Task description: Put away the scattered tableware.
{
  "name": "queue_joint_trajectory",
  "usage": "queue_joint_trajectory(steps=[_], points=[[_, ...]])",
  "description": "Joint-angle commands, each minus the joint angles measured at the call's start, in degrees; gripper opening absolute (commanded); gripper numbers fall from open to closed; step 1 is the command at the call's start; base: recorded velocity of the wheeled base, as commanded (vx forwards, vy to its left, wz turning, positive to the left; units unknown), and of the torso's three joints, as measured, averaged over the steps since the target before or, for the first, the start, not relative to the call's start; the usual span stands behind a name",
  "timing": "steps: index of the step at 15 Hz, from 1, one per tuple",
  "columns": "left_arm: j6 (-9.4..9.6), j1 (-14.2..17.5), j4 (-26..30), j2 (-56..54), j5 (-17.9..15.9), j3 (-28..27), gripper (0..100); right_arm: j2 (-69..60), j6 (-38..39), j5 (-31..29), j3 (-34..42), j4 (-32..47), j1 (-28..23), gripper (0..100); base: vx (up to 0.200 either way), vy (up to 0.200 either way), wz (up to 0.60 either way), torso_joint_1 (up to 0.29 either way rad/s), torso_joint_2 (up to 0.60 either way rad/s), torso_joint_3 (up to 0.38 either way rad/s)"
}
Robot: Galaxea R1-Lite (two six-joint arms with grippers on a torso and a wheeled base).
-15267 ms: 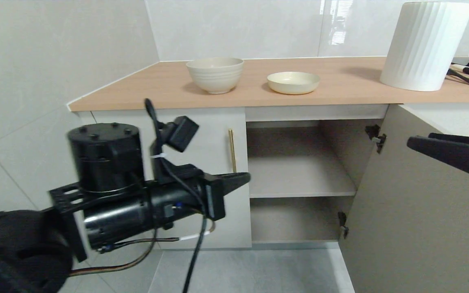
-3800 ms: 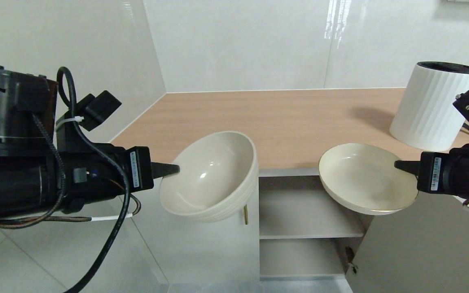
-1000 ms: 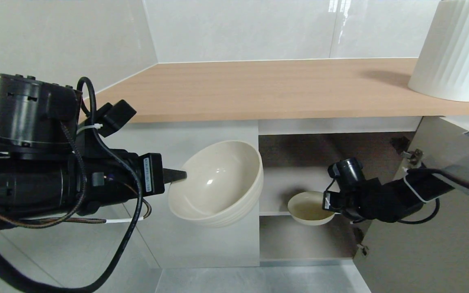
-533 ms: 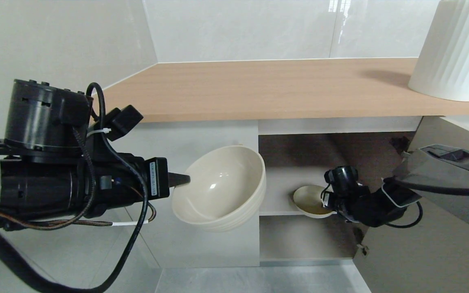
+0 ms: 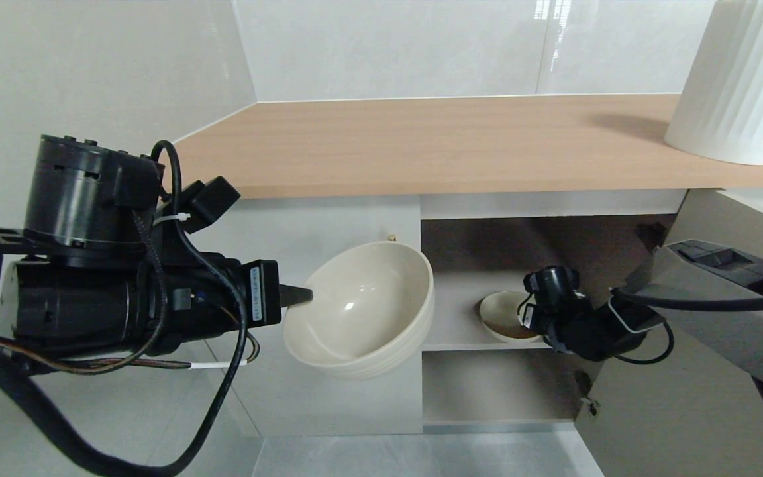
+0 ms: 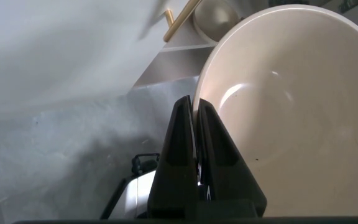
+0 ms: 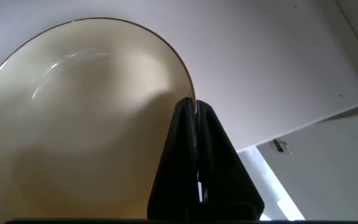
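- Left gripper (image 5: 299, 295) is clamped on the near rim of the large bowl (image 5: 368, 311), one finger inside the wall and one outside, jaws nearly together on the thin edge.
- Right gripper (image 5: 527, 321) is inside the open cabinet (image 5: 540, 232), pinched the same way on the rim of the shallow dish (image 5: 501, 317).
- Open room: the cabinet's right half stands open, its door (image 5: 653, 411) swung out to the right. The middle shelf (image 5: 461, 308) has bare board to the left of the dish, and the lower compartment (image 5: 494, 384) beneath it is bare too.
- The large bowl hangs in the air in front of the closed left door (image 5: 328, 218), below the counter's front edge. Its far rim reaches just past that door's right edge, level with the shelf opening.
- A brass handle (image 5: 391, 237) tip shows just above the bowl's rim.
- The dish sits over the front part of the middle shelf, near its middle. I cannot tell whether it touches the board.
- The bowl extends away from the left fingertips, tilted with its mouth towards the camera; the dish extends leftwards from the right fingertips.
- The bowl is deep, cream and glossy, with ridges round its outer wall; the dish is low, cream and smooth.
- On the counter (image 5: 434, 146) above, a white ribbed container (image 5: 739, 79) stands at the right end.
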Motion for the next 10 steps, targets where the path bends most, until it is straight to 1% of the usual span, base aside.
queue_joint_trajectory(steps=[1,8,9,10], points=[[-0.01,-0.04,-0.01,0.33,-0.02,0.23,0,0.87,-0.02,-0.05,-1.07,-0.03,0.01,0,0.0,0.0,0.0,0.0,0.0,0.0],[-0.01,-0.04,-0.01,0.5,-0.02,0.23,0,2.36,-0.1,-1.55,-4.33,0.05,0.01,0,0.0,0.0,0.0,0.0,0.0,0.0],[0.07,-0.04,-0.01,0.5,-0.02,0.23,0,2.36,-0.02,-1.81,-4.5,0.05,0.01,100,0.0,0.0,0.0,0.0,0.0,0.0],[0.07,-0.04,-0.01,0.5,-0.02,0.23,0,2.36,0.07,-1.9,-4.59,-0.12,0.01,100,0.0,0.0,0.0,0.0,0.0,0.0]])
